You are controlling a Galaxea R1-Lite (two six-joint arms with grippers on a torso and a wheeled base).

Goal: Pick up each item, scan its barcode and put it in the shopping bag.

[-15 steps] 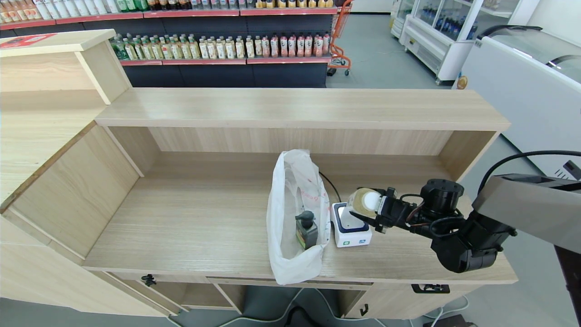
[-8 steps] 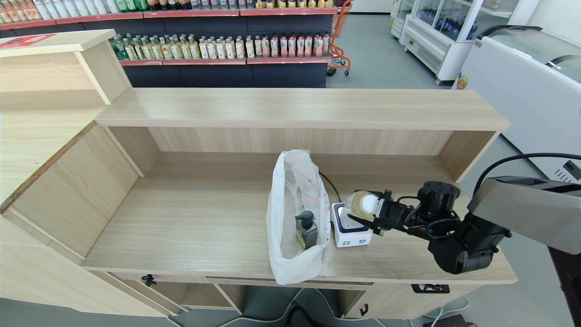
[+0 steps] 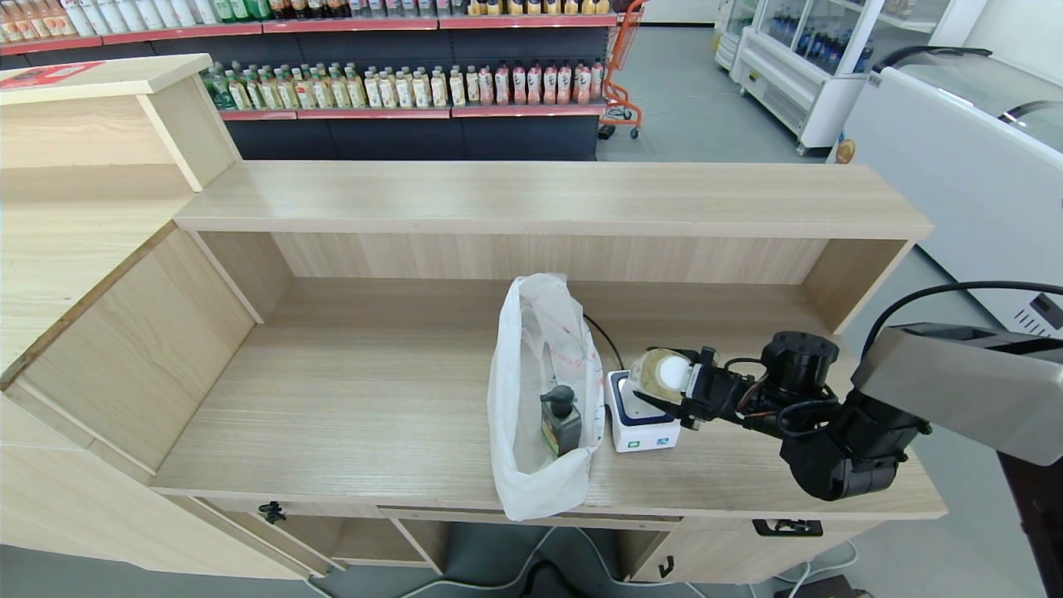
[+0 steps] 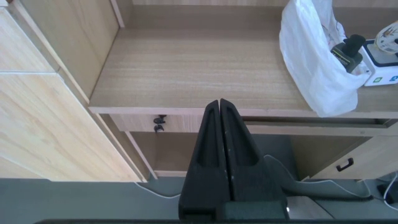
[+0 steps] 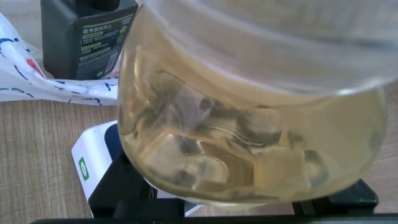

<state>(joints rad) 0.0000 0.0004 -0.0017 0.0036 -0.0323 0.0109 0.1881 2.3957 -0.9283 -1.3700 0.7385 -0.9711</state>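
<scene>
On the wooden shop counter (image 3: 349, 415), your right end effector (image 3: 653, 374) is clamped round a clear, liquid-filled jar (image 5: 249, 124) just above the scanner (image 3: 644, 425) beside the shopping bag (image 3: 523, 399); judged heavy, rigid, slippery and breakable, it is best gripped across its body.

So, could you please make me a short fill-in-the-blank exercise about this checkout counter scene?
1. The right hand holds the jar over the white ____.
2. Inside the shopping bag stands a dark ____ bottle.
3. The left hand is ____ and holds nothing.
Missing words: scanner; pump; shut.
</scene>
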